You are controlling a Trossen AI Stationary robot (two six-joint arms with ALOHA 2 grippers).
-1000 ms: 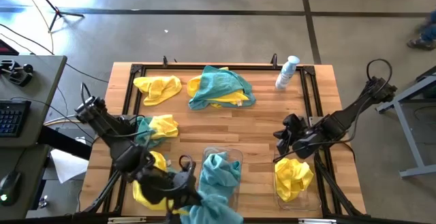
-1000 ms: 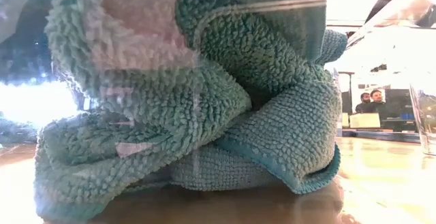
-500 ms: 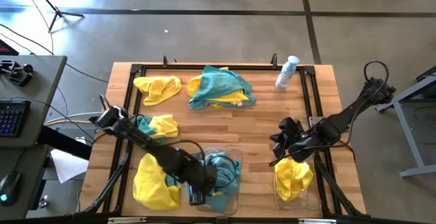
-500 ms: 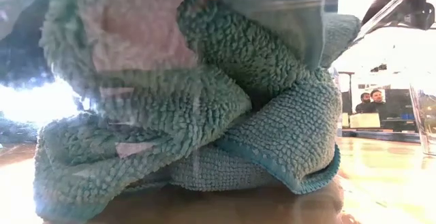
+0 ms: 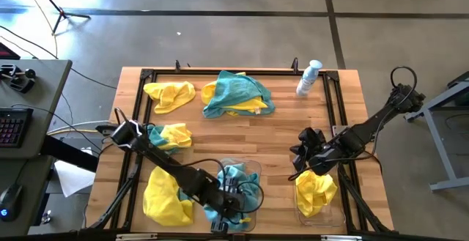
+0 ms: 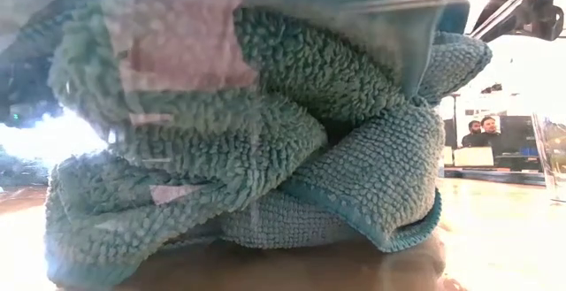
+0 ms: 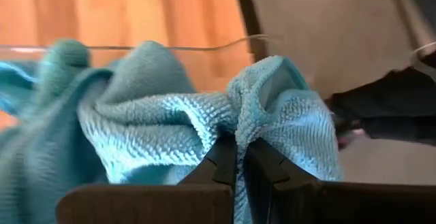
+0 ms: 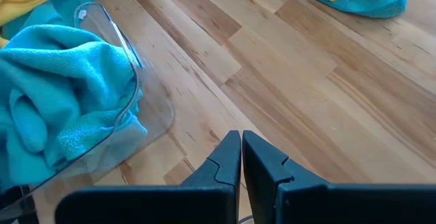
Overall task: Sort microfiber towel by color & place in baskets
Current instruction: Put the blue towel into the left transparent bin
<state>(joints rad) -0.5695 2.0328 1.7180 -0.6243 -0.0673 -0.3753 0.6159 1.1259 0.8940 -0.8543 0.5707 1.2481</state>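
The left pincer (image 5: 233,213) is closed on a fold of a teal-blue microfiber towel (image 7: 177,125), lowering it into the clear plastic rectangular basket (image 5: 256,169) at the near middle of the wooden tabletop (image 5: 278,135). To do this step well, I judge the cloth should be pushed low enough that no corner drapes over the rim, then let go and the arm lifted straight up so nothing snags and drags back out.

The right pincer (image 8: 241,157) is closed and empty, waiting above the bare wood just beyond the second clear basket (image 5: 327,213), which sits at the near right and holds a bright yellow towel (image 5: 315,190).

Two baskets are present. Loose yellow cloths number at least three: one at the near left (image 5: 165,195), one at the far left (image 5: 170,94), and one tangled with a teal piece (image 5: 152,135) at the left edge. The far-middle heap (image 5: 238,93) mixes teal over yellow; how many cloths are in it I cannot tell. One white and blue spray bottle (image 5: 309,78) stands far right.
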